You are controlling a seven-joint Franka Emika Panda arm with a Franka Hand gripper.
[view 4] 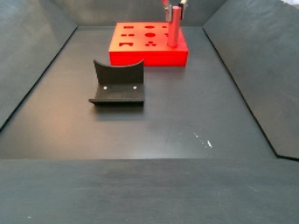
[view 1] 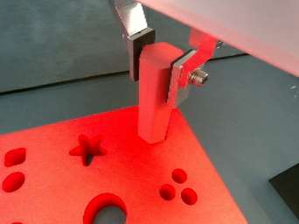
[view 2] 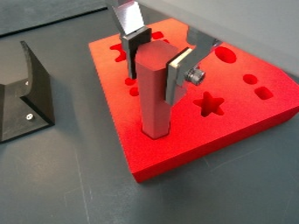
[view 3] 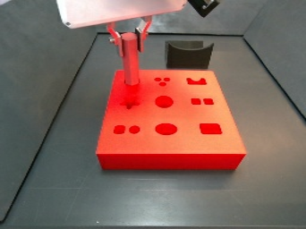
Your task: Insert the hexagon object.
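Light-red rod (view 2: 153,92) stands upright in the hand (view 2: 156,54), clamped, its foot on the red block (view 2: 222,131) near a corner. Slight misalignment could jam it there.

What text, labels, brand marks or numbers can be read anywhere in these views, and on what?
None: no readable writing, number or brand mark shows in any view.
The red block bears only shaped holes, no characters.
The fixture shows two small pale spots, probably screws, not writing.
The pincer, shut on the upright hexagon object over the block, is unmarked, as is the white housing above it.
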